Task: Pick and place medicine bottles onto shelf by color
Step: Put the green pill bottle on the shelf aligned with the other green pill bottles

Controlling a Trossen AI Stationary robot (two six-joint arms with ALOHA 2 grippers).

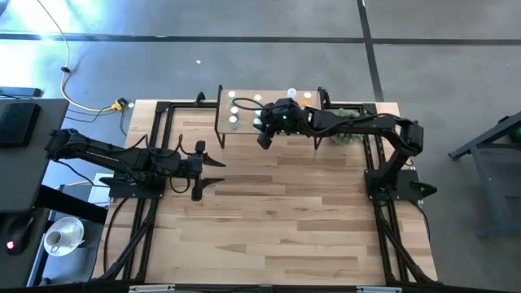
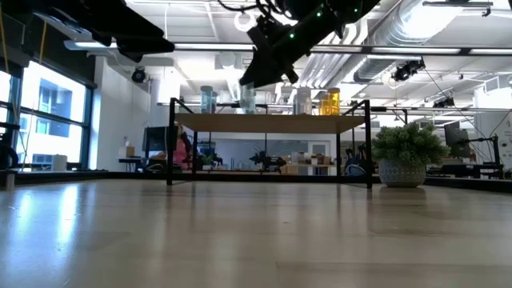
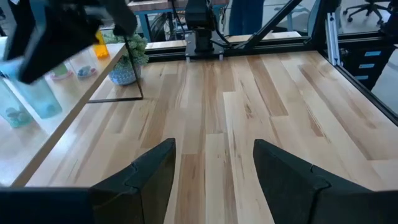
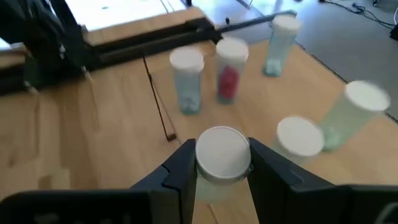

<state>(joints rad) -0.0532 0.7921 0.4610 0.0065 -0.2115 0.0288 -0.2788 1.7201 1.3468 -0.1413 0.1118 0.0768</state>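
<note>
wood table | right fingers clamp bottle over shelf | left fingers apart

We look straight down from overhead, level from table height toward the shelf at twelve o'clock, both wrist cameras close, all sharing that shelf.

The right arm stretches from its base at 3 o'clock toward 12 o'clock, elbow bent, wrist tipped downward. The right gripper hangs above the far edge, its fingers closed against a white-capped bottle. The left arm is raised at 9 o'clock, its left gripper spread wide, holding nothing.
</note>
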